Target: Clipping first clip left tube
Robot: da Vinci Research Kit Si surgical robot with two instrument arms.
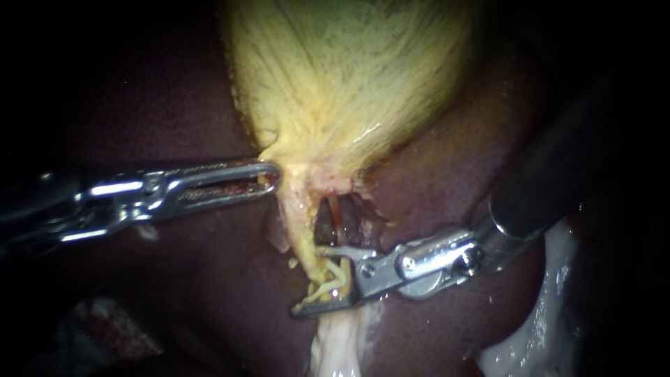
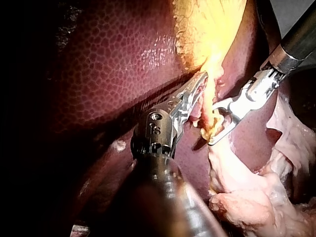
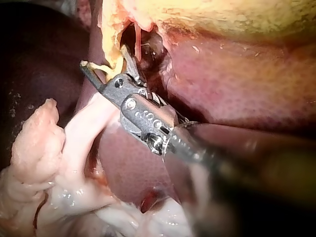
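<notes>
The left tube (image 1: 301, 234) is running down from the neck of the gallbladder (image 1: 349, 77), its lower stretch passing between the parted jaws of the right instrument (image 1: 310, 279), which are straddling it. Whether they are carrying a clip is hard to make out. The left instrument (image 1: 269, 178), reaching level across the liver (image 1: 433, 195), is pinching that neck.

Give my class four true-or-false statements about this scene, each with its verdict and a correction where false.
1. The right instrument's end effector stands open around the tube. True.
2. The left instrument reaches the tube below the right instrument. False: its tip meets the neck of the gallbladder, above it.
3. The gallbladder is dark red. False: it is pale yellow; the liver is dark red.
4. The two instruments are apart. True.
</notes>
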